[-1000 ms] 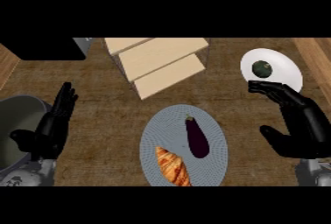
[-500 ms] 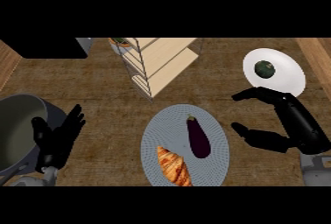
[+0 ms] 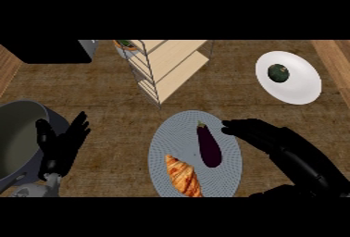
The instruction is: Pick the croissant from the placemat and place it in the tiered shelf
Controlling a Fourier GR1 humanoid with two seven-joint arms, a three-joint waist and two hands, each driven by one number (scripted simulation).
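Head view shows the croissant (image 3: 183,175) lying on the placemat (image 3: 171,139), not yet grasped, the right robot hand (image 3: 273,141) spread wide beside it, the tiered shelf (image 3: 164,65) still waiting.

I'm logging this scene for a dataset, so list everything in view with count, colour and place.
croissant: one, golden brown, near end of the placemat, left of the eggplant.
eggplant: one, dark purple, on the placemat, right of the croissant.
placemat: one, grey-blue, oval, centre of the counter.
tiered shelf: one, pale wood boards in a wire frame, far centre.
plate: one, white, far right.
dark green round item: one, on the plate; type unclear.
pot: one, grey, left edge.
black object: one, far left corner.
counter: one, brown.
left hand: one, black, open, beside the pot.
right hand: one, black, open, fingers at the placemat's right edge.
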